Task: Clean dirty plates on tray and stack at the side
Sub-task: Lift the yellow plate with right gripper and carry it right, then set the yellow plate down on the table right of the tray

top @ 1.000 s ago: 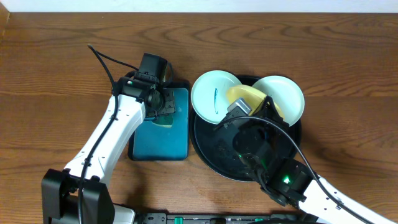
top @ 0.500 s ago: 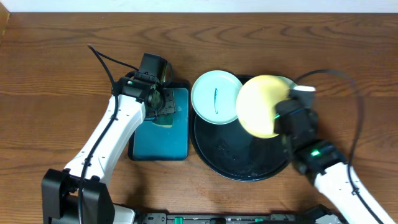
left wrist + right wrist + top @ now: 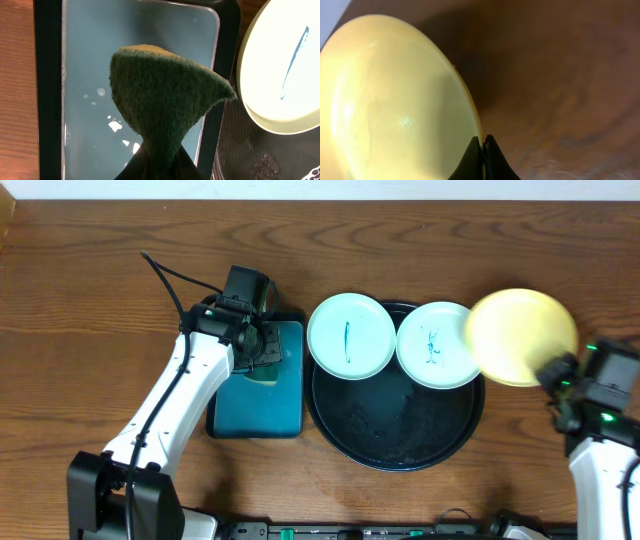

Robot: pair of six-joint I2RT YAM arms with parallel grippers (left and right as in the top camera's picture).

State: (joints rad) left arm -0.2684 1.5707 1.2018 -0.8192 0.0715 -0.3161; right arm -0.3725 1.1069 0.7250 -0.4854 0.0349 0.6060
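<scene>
My right gripper [image 3: 482, 145] pinches the yellow plate [image 3: 520, 335] by its rim. The plate lies at eleven o'clock from it, mostly over tabletop [image 3: 600, 270] at three o'clock of the tray [image 3: 400, 450]. The left gripper [image 3: 155, 165] clamps the sponge [image 3: 165, 100].

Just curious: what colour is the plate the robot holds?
The plate is yellow; clearest overhead.

The brown wood-grain tabletop [image 3: 90, 270] carries two trays. A round black tray [image 3: 395, 425] sits just beside a rectangular teal tray [image 3: 265, 405]
</scene>
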